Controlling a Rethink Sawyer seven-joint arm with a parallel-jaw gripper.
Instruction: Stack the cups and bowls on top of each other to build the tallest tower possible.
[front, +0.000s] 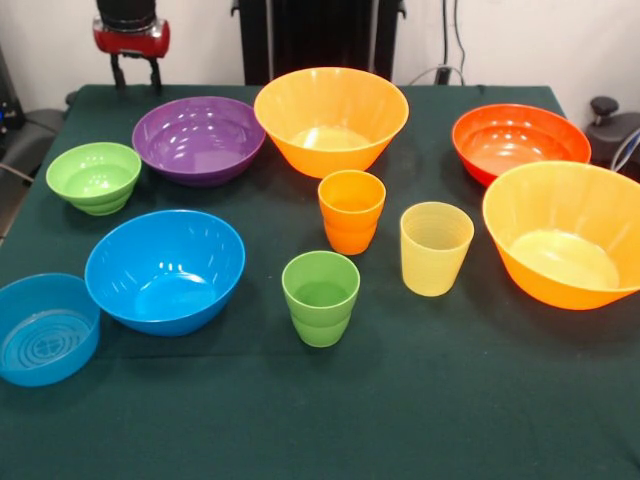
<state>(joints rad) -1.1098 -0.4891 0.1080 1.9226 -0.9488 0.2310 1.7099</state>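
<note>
a plain white wall and some black gear stand behind the table, which is draped in dark green cloth with everything still set out singly; no tower has begun. the gripper hangs drawn back at the far edge, its two dark fingers pointing down with a gap between them, released and grasping nothing.

going by size: one big orange bowl sits a little way along the far side from the fingers, and the second big orange bowl lies well apart from them, clear across the table. the purple bowl is the closest thing, just below the fingers. the blue bowl is further toward the camera, and the red-orange bowl is far across. the small green bowl is near the fingers, slightly to the side; the translucent blue bowl is at the near corner. then the cups, all upright mid-table and apart from each other: orange cup, yellow cup, green cup.

as i see it, the first step is choosing a base piece. the arm should come straight down over one rim, pinch a single wall, and lift clear before travelling, since the cups stand close enough to knock. each piece wants centring before release, or the column will lean.
</note>
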